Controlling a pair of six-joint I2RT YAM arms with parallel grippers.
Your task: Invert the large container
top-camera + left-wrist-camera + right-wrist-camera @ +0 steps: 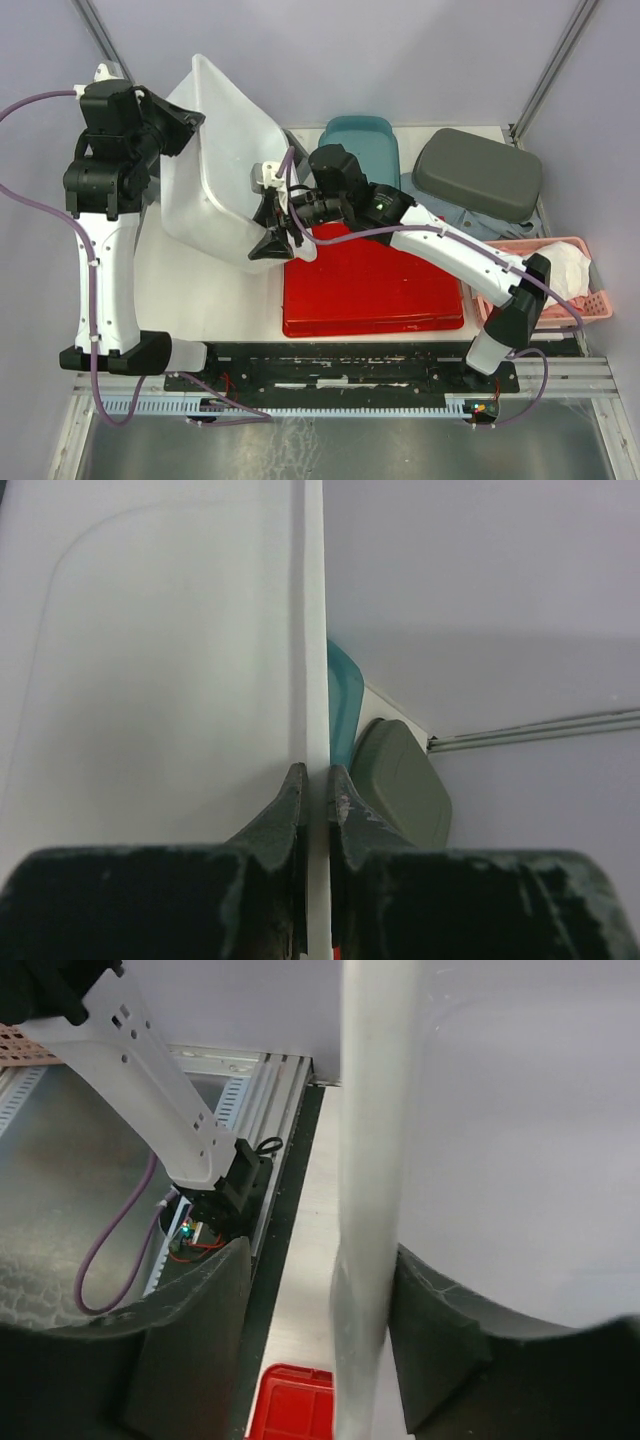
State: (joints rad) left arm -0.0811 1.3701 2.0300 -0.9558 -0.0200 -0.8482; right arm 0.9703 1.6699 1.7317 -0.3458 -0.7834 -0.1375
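Top external view, nearest first: a red tray (380,285) lies flat at 6 o'clock on the table (200,300), and a pink basket (585,290) sits at 4 o'clock, near the right arm's base.

Beyond them, at 10 o'clock, the large container (215,160) is off its base and held up in the air, tipped steeply. Its open mouth faces toward 3 o'clock rather than up or down.

The right gripper (272,235) meets the tub's lower rim at the 5 o'clock corner, just above the red tray's far-left corner. From the right wrist its jaws straddle the rim. One pad (440,1330) lies against the wall and the other finger (200,1330) stands apart from it, so I judge them partly open, guiding rather than clamping.

Farther back, the left gripper (185,125) is at the tub's 9 o'clock side. In the left wrist view its jaws are pinched tight on the thin wall.

Farthest, a teal lid (360,140) at 12 o'clock and a grey lid (478,172) at 2 o'clock lie against the back wall.

By my reckoning the turn is about half done. The tub is raised and tipped, but it has yet to roll past vertical, settle mouth-down on the table and be let go.
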